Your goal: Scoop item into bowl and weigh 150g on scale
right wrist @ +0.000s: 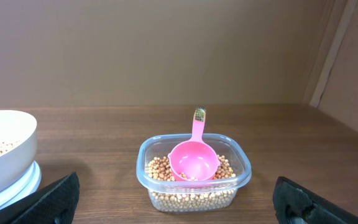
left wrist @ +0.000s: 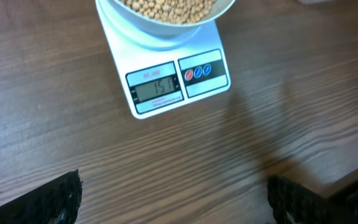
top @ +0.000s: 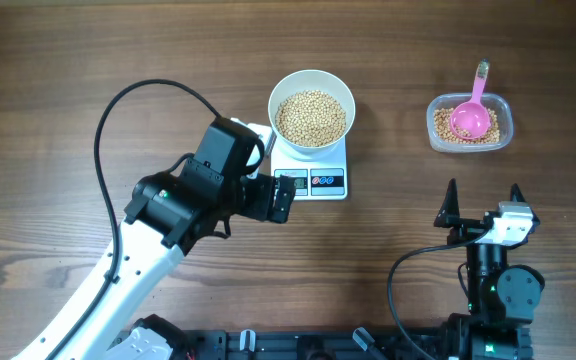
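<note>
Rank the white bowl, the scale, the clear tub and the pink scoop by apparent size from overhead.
Largest: white bowl and scale, about equally wide; the bowl hides part of the scale, so I won't rank them.
Next: clear tub.
Smallest: pink scoop.

White round bowl (top: 311, 78) upright, filled with beige beans (top: 311, 117), sits on rear of flat white scale (top: 328, 182). Scale just ahead of left gripper (left wrist: 173, 190), display and buttons facing it.
</note>
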Motion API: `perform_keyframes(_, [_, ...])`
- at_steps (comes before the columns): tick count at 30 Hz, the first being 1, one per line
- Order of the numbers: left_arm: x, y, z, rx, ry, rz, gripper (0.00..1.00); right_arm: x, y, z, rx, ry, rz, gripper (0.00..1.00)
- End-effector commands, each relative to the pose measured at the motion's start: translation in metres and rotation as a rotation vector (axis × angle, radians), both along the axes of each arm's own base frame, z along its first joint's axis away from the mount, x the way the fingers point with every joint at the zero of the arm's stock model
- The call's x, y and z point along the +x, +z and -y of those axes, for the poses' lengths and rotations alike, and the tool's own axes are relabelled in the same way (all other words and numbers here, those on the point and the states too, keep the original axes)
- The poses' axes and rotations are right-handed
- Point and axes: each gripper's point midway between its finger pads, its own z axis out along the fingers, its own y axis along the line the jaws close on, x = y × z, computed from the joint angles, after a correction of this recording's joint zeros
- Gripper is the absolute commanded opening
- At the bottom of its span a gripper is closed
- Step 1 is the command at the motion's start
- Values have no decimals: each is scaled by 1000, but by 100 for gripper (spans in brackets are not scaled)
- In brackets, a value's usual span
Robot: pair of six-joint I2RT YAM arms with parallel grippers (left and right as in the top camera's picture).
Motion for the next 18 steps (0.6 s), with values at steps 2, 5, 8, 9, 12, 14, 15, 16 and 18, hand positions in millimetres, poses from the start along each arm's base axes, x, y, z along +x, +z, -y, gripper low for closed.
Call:
perform_keyframes(2, [-1, 0, 0, 12, -19, 9, 100, 0, 2, -2, -19, 8, 11, 100])
perform_keyframes(5, [-1, 0, 1, 10, -20, 7, 100, 0, 2, -2, -19, 8, 11, 100])
perform_keyframes(8, [-1, 0, 1, 10, -20, 7, 100, 0, 2, -2, -19, 8, 11, 100])
perform_keyframes(9, [-1, 0, 1, 10, -20, 8, 100, 0, 2, -2, -19, 8, 11, 100])
perform_keyframes(12, [-9, -4, -4, 25, -19, -30, 100, 0, 2, -2, -19, 8, 11, 100])
perform_keyframes(14, [-17, -8, -8, 43, -21, -63, 100, 0, 2, -2, -19, 8, 11, 100])
perform_keyframes(15, [-21, -8, -11, 50, -20, -69, 100, 0, 2, -2, -20, 8, 11, 100])
perform_keyframes(16, [-23, -6, -14, 59, -15, -64, 100, 0, 2, -2, -19, 8, 11, 100])
perform_keyframes(18, [-26, -1, -21, 69, -4, -42, 100, 0, 2, -2, -19, 8, 11, 100])
